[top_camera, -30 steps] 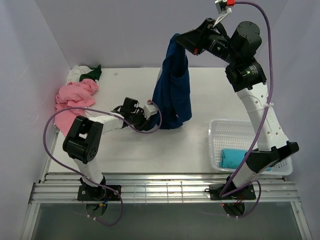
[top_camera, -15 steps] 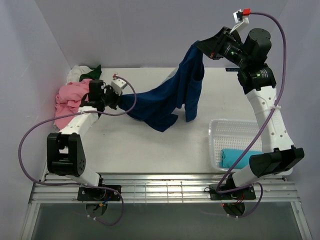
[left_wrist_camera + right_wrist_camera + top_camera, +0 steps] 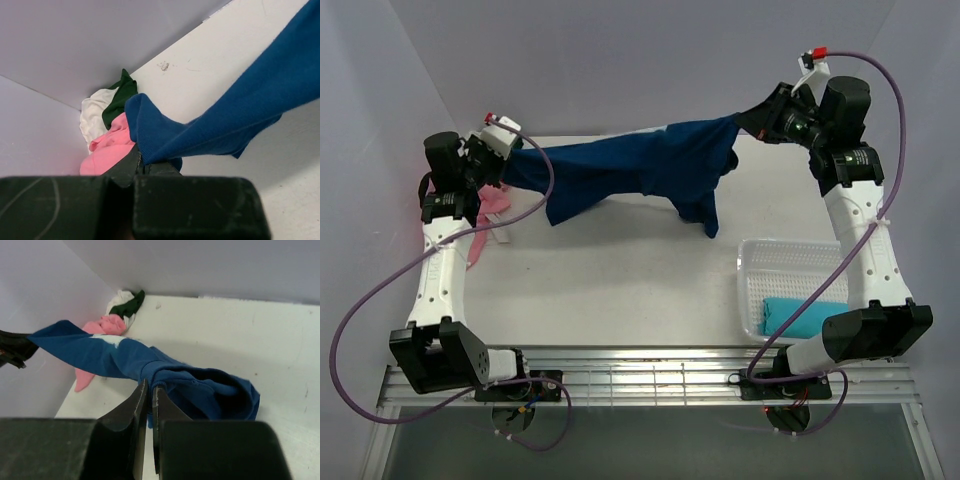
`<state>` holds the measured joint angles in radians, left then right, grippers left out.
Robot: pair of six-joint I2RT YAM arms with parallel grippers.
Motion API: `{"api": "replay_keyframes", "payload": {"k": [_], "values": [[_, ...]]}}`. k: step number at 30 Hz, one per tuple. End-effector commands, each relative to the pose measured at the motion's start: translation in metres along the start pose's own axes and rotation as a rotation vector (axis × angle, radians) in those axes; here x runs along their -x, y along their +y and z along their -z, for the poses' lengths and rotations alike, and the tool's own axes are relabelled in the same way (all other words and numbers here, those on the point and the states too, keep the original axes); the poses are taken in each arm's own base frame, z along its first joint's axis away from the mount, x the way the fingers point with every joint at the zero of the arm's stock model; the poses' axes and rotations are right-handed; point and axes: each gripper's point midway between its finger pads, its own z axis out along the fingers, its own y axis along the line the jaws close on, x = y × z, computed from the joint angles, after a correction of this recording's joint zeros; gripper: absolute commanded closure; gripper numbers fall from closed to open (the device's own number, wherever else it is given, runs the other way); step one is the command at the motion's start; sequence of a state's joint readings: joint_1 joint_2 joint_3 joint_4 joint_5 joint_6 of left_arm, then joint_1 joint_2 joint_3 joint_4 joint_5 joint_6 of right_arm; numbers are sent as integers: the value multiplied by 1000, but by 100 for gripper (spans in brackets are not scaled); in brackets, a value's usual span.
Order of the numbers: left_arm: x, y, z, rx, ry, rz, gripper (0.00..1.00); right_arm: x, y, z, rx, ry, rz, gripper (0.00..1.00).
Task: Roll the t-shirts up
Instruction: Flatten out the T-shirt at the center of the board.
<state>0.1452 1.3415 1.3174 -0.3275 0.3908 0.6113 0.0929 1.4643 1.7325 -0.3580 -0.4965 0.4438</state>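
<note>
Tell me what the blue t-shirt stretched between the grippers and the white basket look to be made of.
Blue t-shirt: soft knit cloth, probably cotton jersey, with a matte finish; it sags, drapes and bunches into loose folds where it hangs. White basket: rigid plastic by the look, smooth; its moulded mesh walls and floor keep a crisp rectangular shape.
</note>
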Motion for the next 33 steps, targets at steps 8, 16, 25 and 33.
{"api": "replay_keyframes", "payload": {"k": [8,16,25,33], "values": [[-1,6,41,55,55,-98,100,-37,8,35,-3,139,82,92],[-8,-17,38,-69,28,-137,100,-78,-2,32,30,218,3,92],[-96,-121,-14,-402,182,-51,100,-159,-52,-71,-254,515,12,92],[-151,-162,-23,-522,387,80,66,-214,-117,-120,-431,575,11,87]]}}
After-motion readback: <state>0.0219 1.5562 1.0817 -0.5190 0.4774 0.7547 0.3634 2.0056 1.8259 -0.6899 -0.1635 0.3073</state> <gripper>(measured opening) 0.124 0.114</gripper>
